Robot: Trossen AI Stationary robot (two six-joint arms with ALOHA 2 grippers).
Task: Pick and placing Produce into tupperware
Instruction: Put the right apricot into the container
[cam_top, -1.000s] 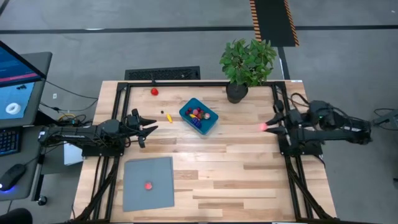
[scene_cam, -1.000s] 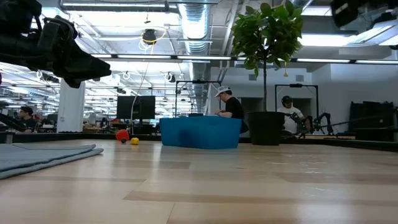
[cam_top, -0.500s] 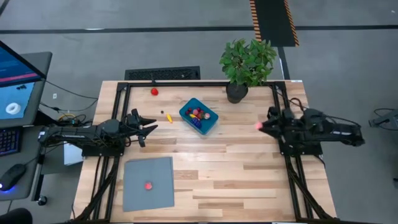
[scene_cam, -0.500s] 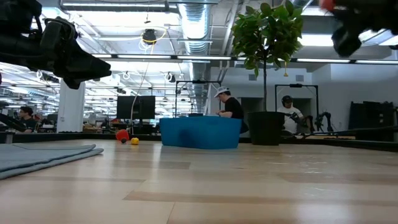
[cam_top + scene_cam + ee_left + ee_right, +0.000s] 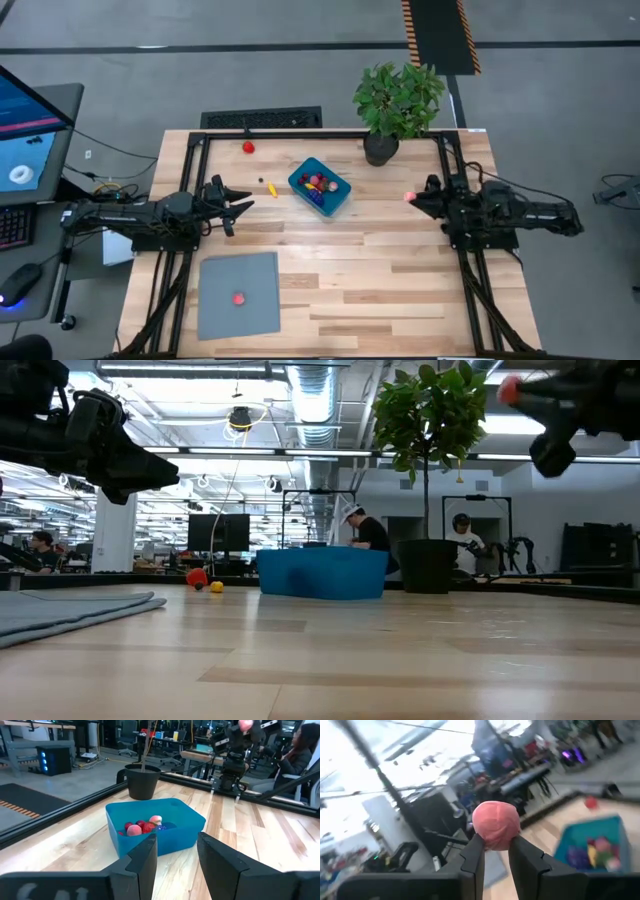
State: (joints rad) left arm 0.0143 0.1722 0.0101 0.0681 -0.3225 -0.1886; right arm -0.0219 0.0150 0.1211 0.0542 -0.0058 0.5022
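Produce for this task is split between three places in the high view: several pieces already in the teal tupperware (image 5: 320,187) at upper centre, loose pieces on the wood, and one pink ball (image 5: 409,197) carried by the right gripper (image 5: 416,199) at centre right.

- **Right gripper:** fingers clamped on the pink ball, held above the table right of the tupperware; the right wrist view shows the ball (image 5: 496,825) pinched between both fingers (image 5: 473,854), with the tupperware (image 5: 592,842) ahead.
- **Left gripper** (image 5: 240,205): waits at centre left, fingers apart and empty, pointing at the tupperware (image 5: 159,829).
- **Loose produce:** a red piece (image 5: 248,147) near the upper edge of the table, a yellow piece (image 5: 272,190) just left of the tupperware, and a red piece (image 5: 238,297) on the grey sheet (image 5: 239,294) at lower left.

Recommended procedure, as a judgement: carry the ball level until it is over the tupperware's open interior, lower it close to the contents, then release. A high release risks the ball bouncing out over the low walls. Keep the approach clear of the potted plant (image 5: 398,105).
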